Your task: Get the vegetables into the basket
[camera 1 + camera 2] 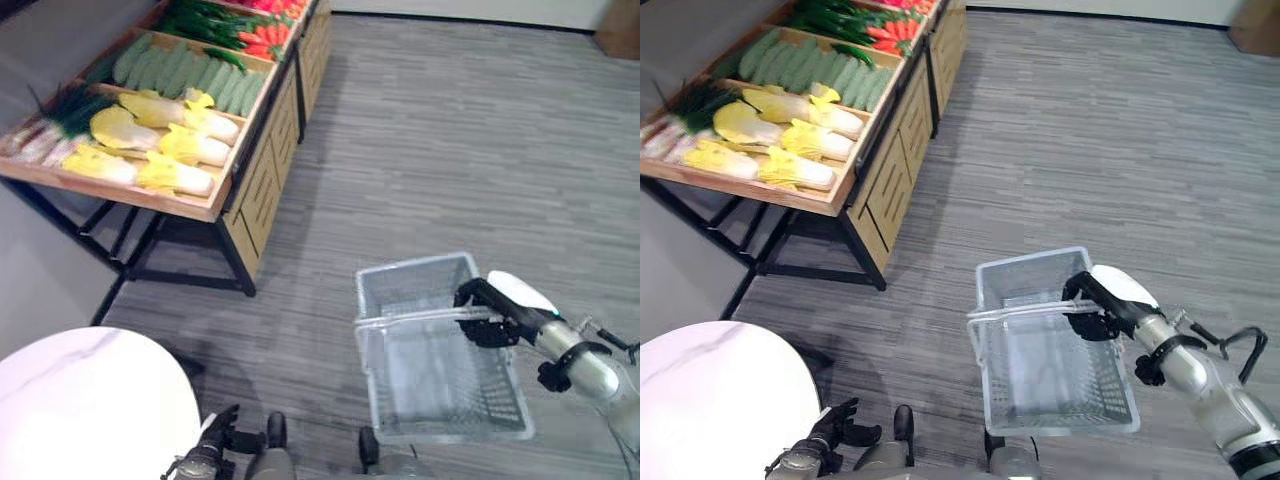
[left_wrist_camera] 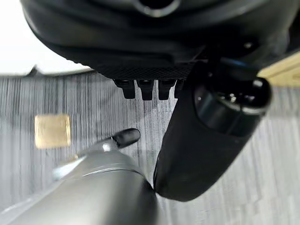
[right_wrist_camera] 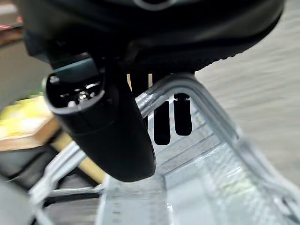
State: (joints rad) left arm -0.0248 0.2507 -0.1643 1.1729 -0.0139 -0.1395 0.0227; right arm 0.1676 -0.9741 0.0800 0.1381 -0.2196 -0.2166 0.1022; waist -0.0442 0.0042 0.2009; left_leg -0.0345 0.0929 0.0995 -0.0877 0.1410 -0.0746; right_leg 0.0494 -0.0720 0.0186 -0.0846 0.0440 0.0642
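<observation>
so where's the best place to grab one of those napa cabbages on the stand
Probably around the thick white stem end of the front napa cabbage, coming from above at the stand's open front edge. It lies on its side, stem toward the aisle, leaves loose. The left hand hangs free; the right hand holds the basket's handle.

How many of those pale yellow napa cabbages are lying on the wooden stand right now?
6, all in the wooden stand's front compartment: four in the two back rows, two along the front edge. Others may be hidden beneath.
</observation>
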